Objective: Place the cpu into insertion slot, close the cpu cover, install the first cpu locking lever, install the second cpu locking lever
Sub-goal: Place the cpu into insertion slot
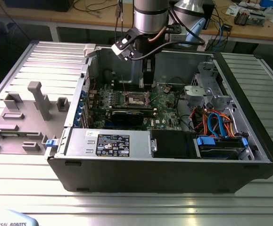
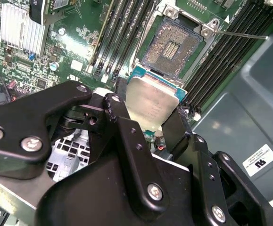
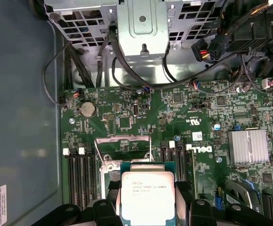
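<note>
First, in the exterior view, the arm reaches down into an open computer case (image 1: 249, 117) lying on its side. The gripper (image 1: 148, 81) hangs just above the green motherboard (image 1: 167, 110), close beside the insertion slot (image 1: 135, 99) on the exterior view's right. From this view I cannot tell how its jaws stand.

Next, the second wrist view settles it. The gripper (image 2: 149, 112) is clamped on the cpu (image 2: 151, 96), with the black fingers (image 2: 127, 136) pressing two opposite edges of the chip and its silvery top showing. The cpu sits above the board just beside the insertion slot (image 2: 174, 47), not yet in it. The slot lies uncovered, its dark field of contacts bare inside the shiny rim. A thin locking lever (image 2: 242, 34) sticks out from one corner of the slot. Long black memory slots (image 2: 122, 33) run along both sides of the slot, and a finned heatsink (image 2: 18, 28) stands well apart from it.

Lastly, in the first wrist view, the cpu (image 3: 147, 188) is held flat between the fingers (image 3: 109, 208). The cpu cover (image 3: 122, 140) stands swung open, and green board shows through its window.
</note>
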### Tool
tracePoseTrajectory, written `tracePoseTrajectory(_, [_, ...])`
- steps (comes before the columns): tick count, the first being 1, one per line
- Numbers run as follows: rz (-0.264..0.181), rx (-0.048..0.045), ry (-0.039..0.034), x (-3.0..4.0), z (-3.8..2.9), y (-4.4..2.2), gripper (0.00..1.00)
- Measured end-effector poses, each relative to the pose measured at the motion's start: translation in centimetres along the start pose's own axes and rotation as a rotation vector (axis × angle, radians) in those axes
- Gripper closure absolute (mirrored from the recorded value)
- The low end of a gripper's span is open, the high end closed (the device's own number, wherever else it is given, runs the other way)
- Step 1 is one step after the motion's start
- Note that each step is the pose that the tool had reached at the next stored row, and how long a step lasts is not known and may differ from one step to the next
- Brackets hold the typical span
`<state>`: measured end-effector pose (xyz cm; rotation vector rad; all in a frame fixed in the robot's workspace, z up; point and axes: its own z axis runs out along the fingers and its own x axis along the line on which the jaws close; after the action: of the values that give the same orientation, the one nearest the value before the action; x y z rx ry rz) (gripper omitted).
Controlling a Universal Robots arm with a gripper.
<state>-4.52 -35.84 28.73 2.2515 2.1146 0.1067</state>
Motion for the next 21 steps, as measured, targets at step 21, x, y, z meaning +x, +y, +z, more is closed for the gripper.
tracePoseTrajectory(21, [-0.116, 0.0018, 0.0098, -0.07, 2.13, -0.83, 0.46])
